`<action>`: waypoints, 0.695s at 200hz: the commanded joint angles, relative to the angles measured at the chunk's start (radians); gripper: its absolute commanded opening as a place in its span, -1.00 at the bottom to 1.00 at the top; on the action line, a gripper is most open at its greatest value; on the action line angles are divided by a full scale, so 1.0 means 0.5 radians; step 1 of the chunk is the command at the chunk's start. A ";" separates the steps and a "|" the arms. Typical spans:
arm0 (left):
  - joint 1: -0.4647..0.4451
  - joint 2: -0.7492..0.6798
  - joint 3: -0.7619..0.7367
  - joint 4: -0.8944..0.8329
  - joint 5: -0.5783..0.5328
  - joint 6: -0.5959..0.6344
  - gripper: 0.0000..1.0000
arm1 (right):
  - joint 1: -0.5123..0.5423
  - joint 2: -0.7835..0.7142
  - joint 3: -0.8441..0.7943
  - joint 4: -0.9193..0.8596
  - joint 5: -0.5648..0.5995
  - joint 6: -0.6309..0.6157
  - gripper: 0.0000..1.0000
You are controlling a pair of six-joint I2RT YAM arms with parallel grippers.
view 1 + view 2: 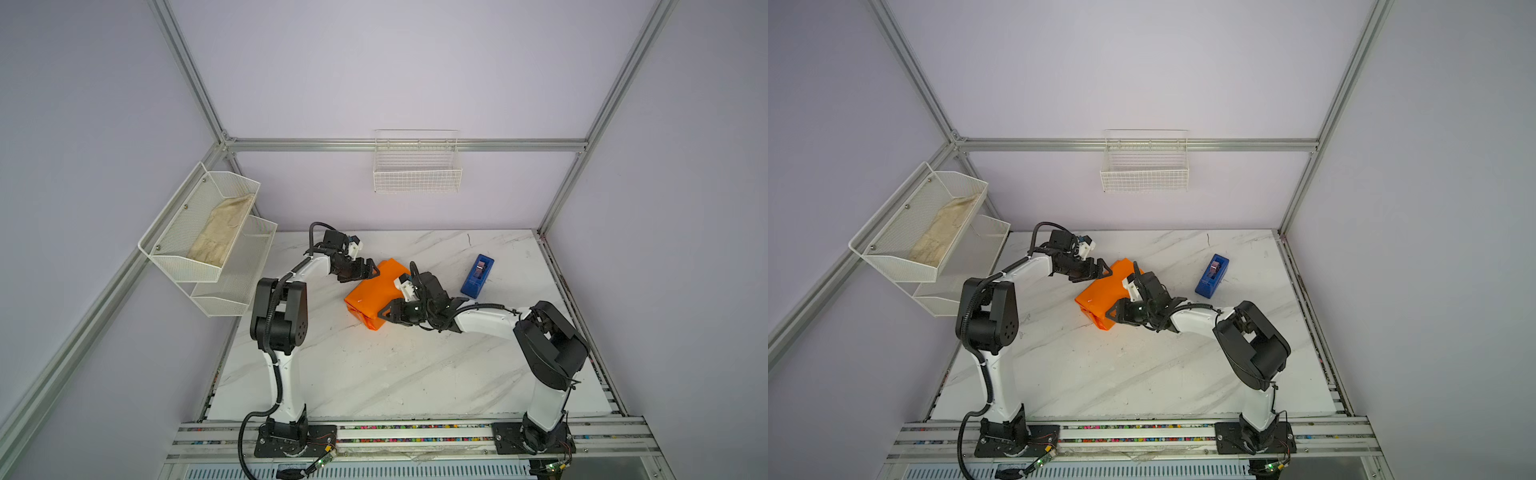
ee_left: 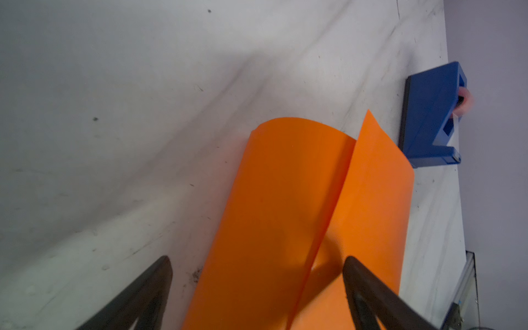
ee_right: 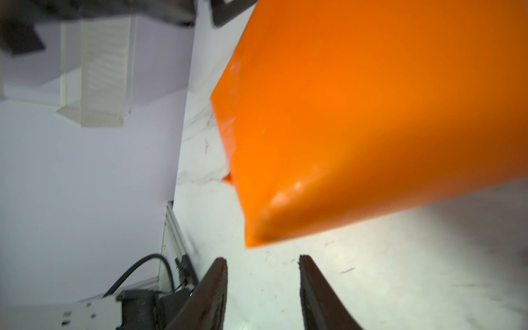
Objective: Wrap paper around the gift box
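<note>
Orange paper (image 1: 374, 293) encloses the hidden gift box — far end gapes unfolded; left tool (image 1: 376, 270) wide, right tool (image 1: 383, 314) half-open, neither gripping.

The orange paper (image 1: 374, 295) (image 1: 1104, 297) lies wrapped into a box-shaped bundle, set askew at mid-bench (image 1: 374, 374). Its near end (image 3: 257, 228) is creased shut. At its far end two loose flaps (image 2: 285, 200) overlap.

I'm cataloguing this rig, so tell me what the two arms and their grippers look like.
The left arm and right arm have white shells, black joint housings, black cables. The left gripper and right gripper are black, with triangular open-frame fingers, white camera mounts behind.
</note>
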 commanded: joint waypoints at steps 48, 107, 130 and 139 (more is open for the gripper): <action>-0.188 0.055 0.246 -0.304 0.591 0.413 0.72 | -0.687 -0.511 -0.203 -0.267 0.024 -0.048 0.14; -0.362 0.052 0.419 -0.558 0.597 0.615 0.73 | -1.030 -0.376 -0.287 -0.390 -0.572 -0.414 0.34; -0.312 -0.062 0.449 -0.558 0.289 0.534 0.76 | -1.025 -0.345 -0.435 -0.202 -0.758 -0.274 0.38; -0.297 -0.126 0.441 -0.559 0.206 0.537 0.76 | -1.021 -0.353 -0.507 -0.086 -0.789 -0.204 0.39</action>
